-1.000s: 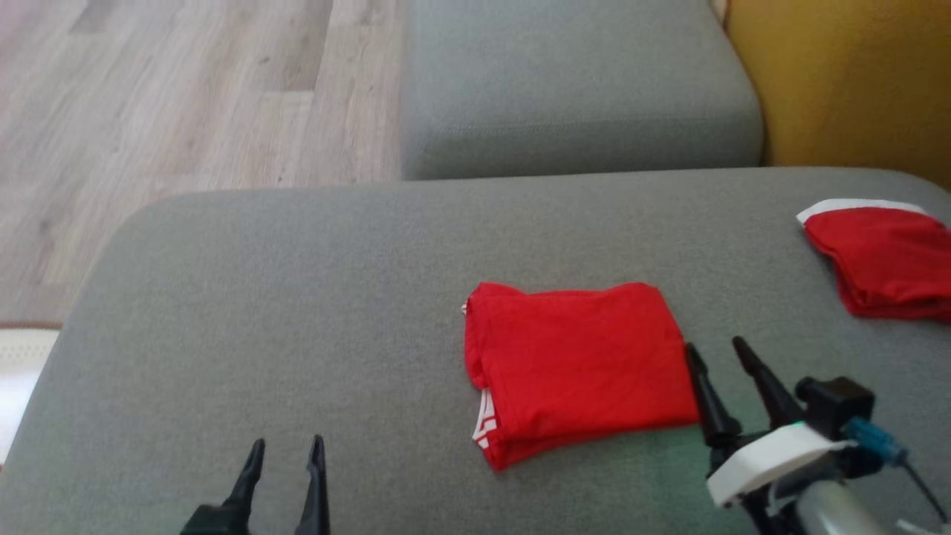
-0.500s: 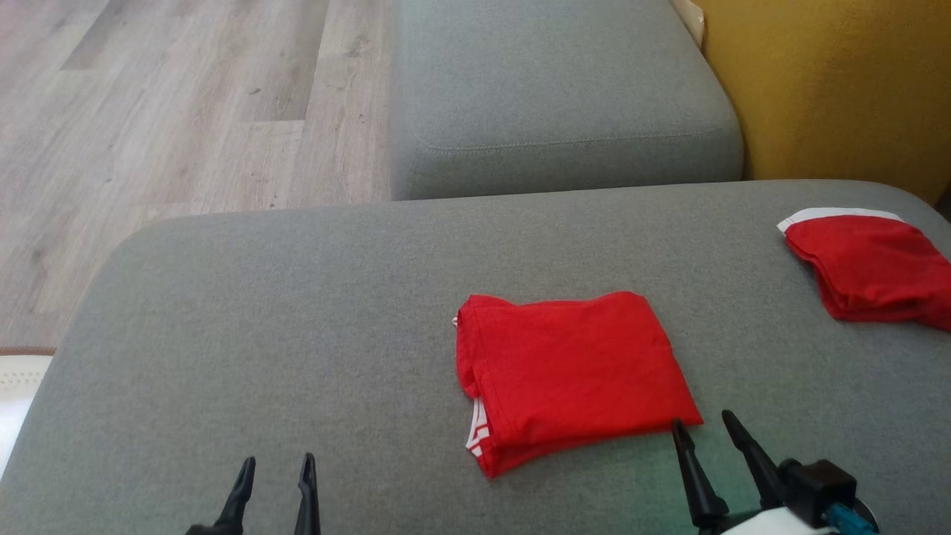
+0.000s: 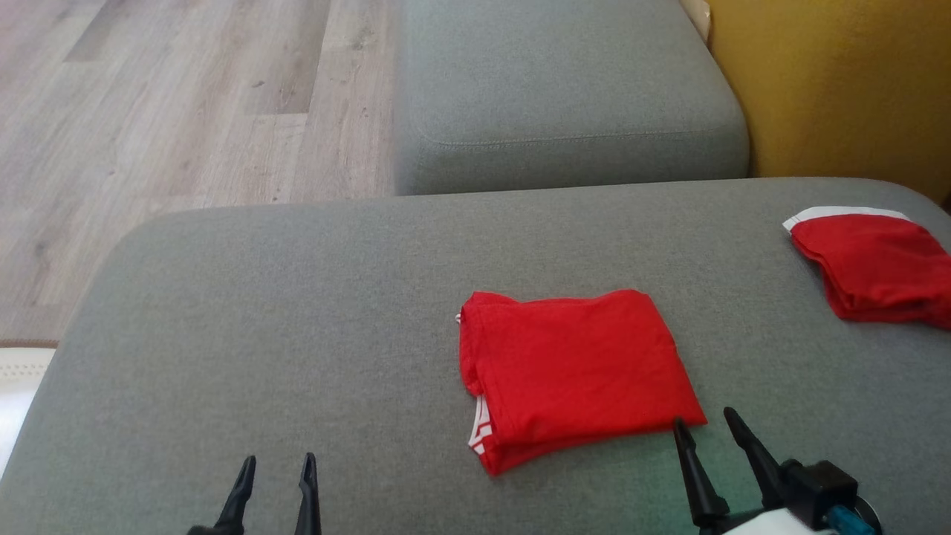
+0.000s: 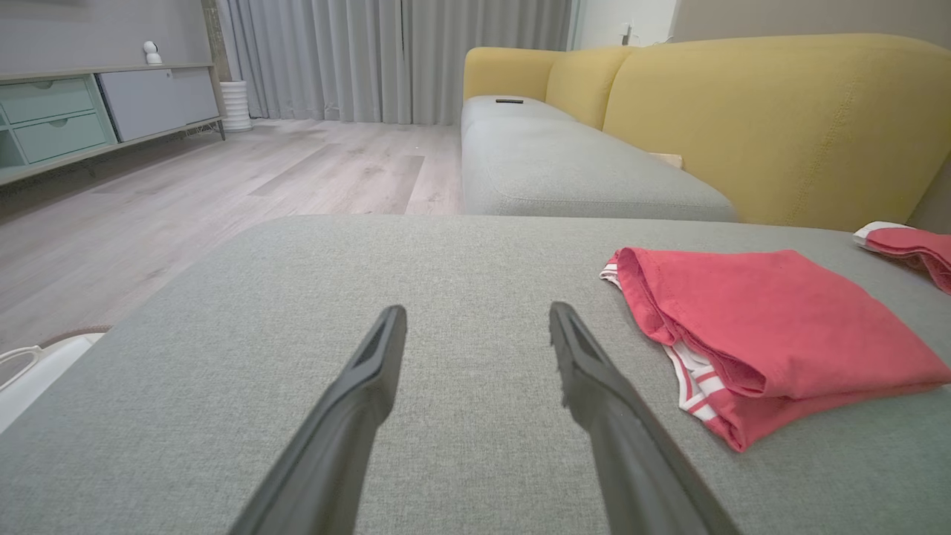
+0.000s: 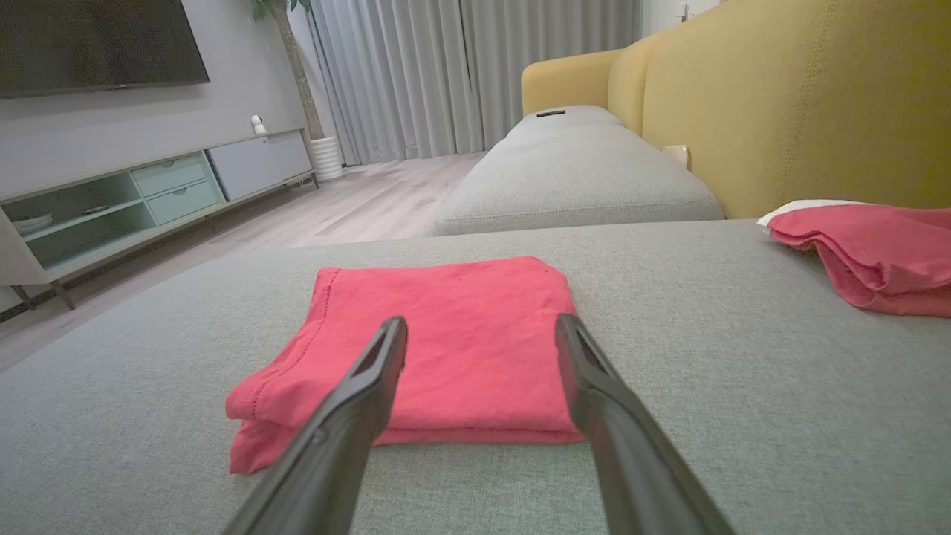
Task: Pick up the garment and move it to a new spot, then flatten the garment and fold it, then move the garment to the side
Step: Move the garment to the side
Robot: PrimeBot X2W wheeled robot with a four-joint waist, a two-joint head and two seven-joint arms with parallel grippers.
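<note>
With the left gripper (image 3: 278,459) spread over the grey cushion (image 3: 297,297), move the folded red garment (image 3: 576,371) lying mid-cushion aside by driving the right gripper (image 3: 703,417) (jaws spread, just beside its near right corner) under all layers before closing.

Red garment (image 3: 576,375) folded, flat

Home living room: yellow sofa (image 5: 802,96), TV (image 5: 96,41), curtains (image 5: 475,74).
</note>
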